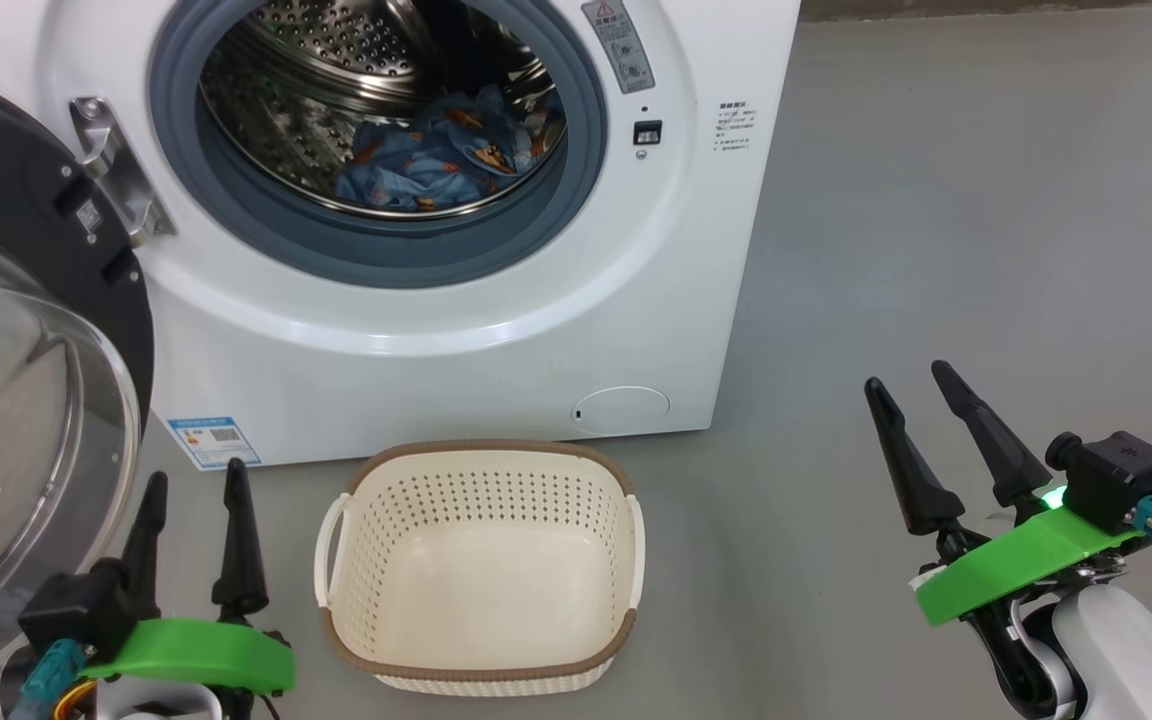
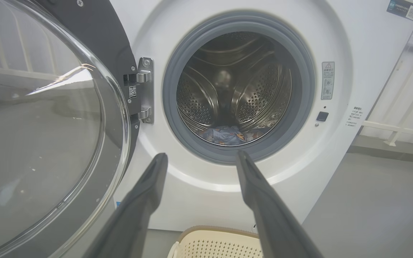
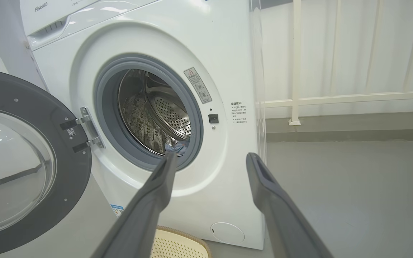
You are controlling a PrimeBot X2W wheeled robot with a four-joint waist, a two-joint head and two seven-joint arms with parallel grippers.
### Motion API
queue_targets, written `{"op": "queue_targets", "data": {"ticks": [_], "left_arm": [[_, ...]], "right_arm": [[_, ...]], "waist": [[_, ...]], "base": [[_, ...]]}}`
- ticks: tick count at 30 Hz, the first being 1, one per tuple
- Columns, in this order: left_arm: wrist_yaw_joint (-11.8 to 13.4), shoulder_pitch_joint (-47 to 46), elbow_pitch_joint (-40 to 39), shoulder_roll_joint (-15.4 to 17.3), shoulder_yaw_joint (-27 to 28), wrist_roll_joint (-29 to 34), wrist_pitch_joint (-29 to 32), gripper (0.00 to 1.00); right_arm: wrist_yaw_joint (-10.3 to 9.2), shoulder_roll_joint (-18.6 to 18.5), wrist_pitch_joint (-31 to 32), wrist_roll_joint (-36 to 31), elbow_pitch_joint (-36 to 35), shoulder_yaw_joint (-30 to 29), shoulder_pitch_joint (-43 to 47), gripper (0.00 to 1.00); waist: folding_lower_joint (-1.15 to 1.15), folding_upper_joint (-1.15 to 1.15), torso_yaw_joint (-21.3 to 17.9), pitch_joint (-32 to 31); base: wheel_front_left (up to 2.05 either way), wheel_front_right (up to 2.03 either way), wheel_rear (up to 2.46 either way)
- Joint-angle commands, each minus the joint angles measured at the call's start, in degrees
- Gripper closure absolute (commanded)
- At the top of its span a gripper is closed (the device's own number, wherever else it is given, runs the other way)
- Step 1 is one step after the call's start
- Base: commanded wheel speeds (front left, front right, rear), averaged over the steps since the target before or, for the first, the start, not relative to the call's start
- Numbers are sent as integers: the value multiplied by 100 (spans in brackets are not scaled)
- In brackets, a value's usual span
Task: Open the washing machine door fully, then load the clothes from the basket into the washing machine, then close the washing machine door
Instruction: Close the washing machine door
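At the left edge of the head view we list the washing machine door [image 1: 16,400], swung wide open. Lower left: our left gripper [image 1: 195,475], fingers spread apart. Upper centre: the washing machine [image 1: 436,340], with the clothes [image 1: 446,155] lying in its drum. Lower centre: the basket [image 1: 481,447], standing just before the machine. Lower right: our right gripper [image 1: 906,376], fingers likewise spread.
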Motion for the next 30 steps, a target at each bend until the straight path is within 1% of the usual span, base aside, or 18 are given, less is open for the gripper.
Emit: {"op": "queue_targets", "data": {"ticks": [1, 21, 26, 30], "left_arm": [[-43, -144, -81, 106, 199, 34, -36, 0], [-43, -120, -41, 83, 184, 49, -37, 0], [-46, -126, -38, 85, 180, 46, -37, 0], [-35, -131, -20, 90, 169, 46, -37, 0]], "right_arm": [[25, -65, -46, 78, -104, 85, -87, 0], [25, -102, -46, 125, -76, 139, -65, 0], [25, -82, -46, 123, -70, 116, -45, 0], [25, -78, -46, 120, -78, 93, -41, 0]], "waist": [[0, 0, -1, -11], [0, 0, 49, -74], [0, 0, 135, -78], [0, 0, 276, -70]], "base": [[0, 0, 0], [0, 0, 0], [0, 0, 0], [0, 0, 0]]}}
